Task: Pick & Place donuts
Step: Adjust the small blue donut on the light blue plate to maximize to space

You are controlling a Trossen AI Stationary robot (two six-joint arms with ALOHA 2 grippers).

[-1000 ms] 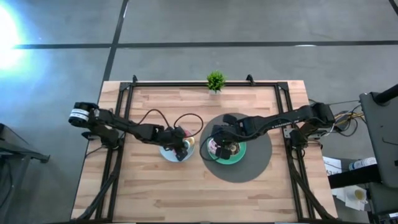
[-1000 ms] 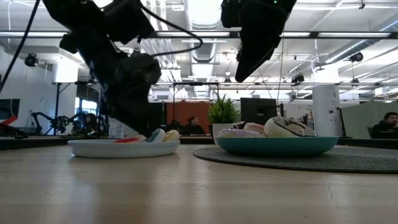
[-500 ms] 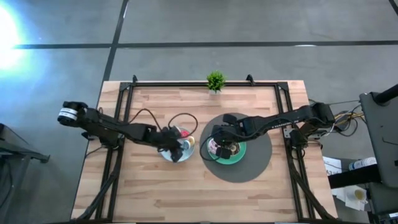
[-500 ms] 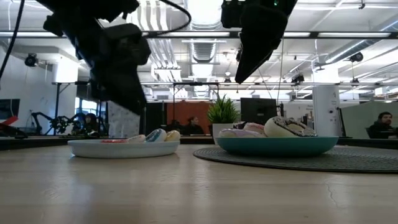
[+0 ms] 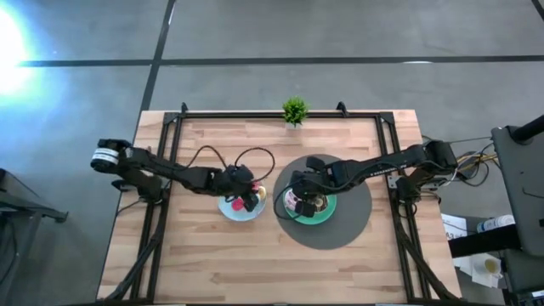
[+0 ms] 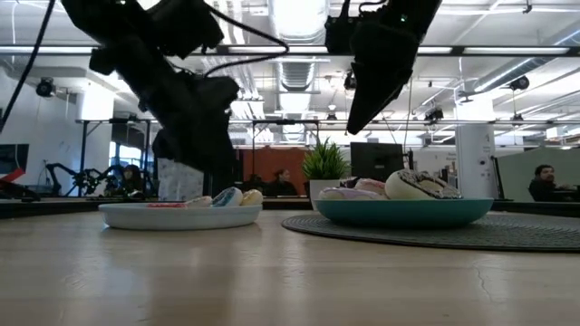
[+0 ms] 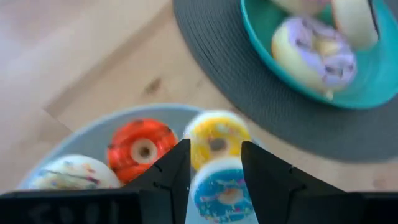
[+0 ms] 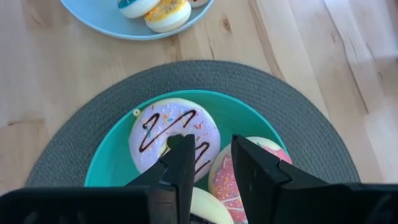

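At least five mini donuts are laid close together, some tilted, on the pale-blue plate [image 7: 93, 134]: red [image 7: 142, 147], yellow [image 7: 216, 137], blue [image 7: 224, 193] and white sprinkled [image 7: 71, 174]. Three larger ones are crowded in the teal plate [image 8: 249, 118]: lilac with chocolate zigzag [image 8: 174, 134], pink [image 8: 233, 171], pale yellow [image 8: 208, 208].

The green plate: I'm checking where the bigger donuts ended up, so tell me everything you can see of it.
The green plate is a round, teal-green, smooth shallow dish sitting flat left of the middle of a dark round woven mat on the wooden table. It holds a pale lilac donut with chocolate zigzags, a pink sprinkled donut and part of a cream one. The right gripper hovers just above them, fingers apart, holding nothing.
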